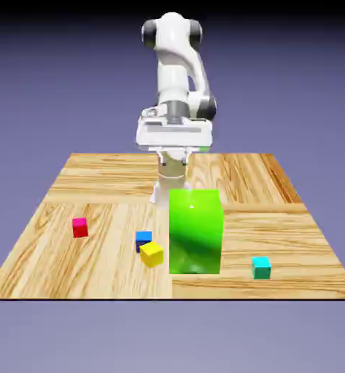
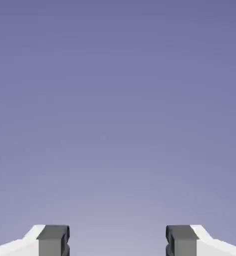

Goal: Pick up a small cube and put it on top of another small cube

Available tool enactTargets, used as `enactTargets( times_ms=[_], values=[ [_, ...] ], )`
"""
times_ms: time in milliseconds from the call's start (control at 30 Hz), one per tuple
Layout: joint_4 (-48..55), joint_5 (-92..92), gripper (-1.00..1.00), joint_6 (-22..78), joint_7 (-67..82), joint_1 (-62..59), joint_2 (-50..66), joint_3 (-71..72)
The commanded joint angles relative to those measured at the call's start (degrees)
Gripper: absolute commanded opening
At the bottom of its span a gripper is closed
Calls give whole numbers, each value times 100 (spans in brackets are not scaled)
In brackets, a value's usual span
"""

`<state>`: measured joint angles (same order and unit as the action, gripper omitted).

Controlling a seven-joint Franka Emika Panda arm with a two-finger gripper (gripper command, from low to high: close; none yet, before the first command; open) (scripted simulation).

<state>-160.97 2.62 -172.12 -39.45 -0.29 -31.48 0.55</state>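
- Red cube (image 1: 79, 227): on the table (image 1: 102, 175), near the exterior view's left, well apart from my claw (image 2: 117, 242).
- Green block (image 1: 196, 231): tall; I should route around it.
- Blue cube (image 1: 143, 237), yellow cube (image 1: 152, 254): touching, possible stack base.
- Claw: jaws wide, holding nothing; descend centred over red.

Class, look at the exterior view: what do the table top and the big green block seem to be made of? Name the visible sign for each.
Table top: looks like wood, matte, with brown grain running in differing directions across panels. Big green block: likely smooth plastic or a glossy painted solid; it has a flat bright colour with a soft pale highlight near its top. Both are rendered, so the materials stay a guess.
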Motion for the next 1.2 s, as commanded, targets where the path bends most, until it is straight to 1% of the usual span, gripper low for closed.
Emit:
enactTargets(
  times_ms=[0, 1167],
  values=[
    [14, 232, 0, 166, 249, -79, 102, 27],
    [667, 8565, 0, 6116, 8971, -2806, 3716, 686]
  ],
)
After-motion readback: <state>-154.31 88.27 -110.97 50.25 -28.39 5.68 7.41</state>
